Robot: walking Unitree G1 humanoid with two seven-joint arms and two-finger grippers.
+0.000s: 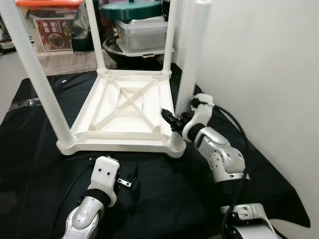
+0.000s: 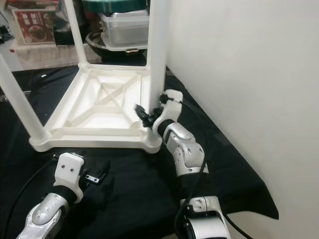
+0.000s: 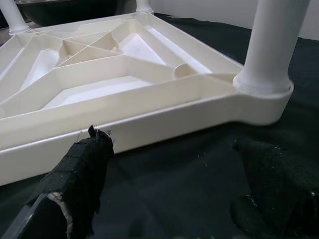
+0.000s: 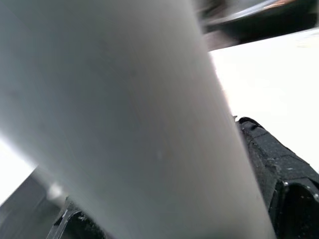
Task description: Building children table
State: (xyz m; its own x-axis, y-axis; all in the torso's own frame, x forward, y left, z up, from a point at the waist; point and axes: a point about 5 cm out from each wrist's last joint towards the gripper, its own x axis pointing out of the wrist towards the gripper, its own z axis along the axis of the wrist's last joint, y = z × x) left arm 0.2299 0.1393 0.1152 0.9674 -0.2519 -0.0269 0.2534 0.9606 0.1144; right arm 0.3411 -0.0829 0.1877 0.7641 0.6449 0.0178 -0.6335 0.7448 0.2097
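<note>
A white plastic children's table [image 1: 122, 102] lies upside down on the black cloth [image 1: 164, 194], its ribbed underside facing up. Several white legs stand up from its corners. My right gripper [image 1: 172, 121] straddles the near-right leg [image 1: 192, 59] just above its socket. In the right wrist view that leg [image 4: 124, 114] sits between the black fingers [image 4: 279, 169], which are open around it. My left gripper [image 1: 128, 180] hovers low over the cloth in front of the table's near edge [image 3: 149, 124]. It is open, its fingers [image 3: 84, 164] wide apart with nothing between them.
A white wall [image 1: 259, 74] rises close on the right. Behind the table stand a clear lidded box [image 1: 142, 32], a dark pan [image 1: 129, 56] and a red-labelled box [image 1: 52, 32]. The near-left leg [image 1: 37, 74] leans across the left side.
</note>
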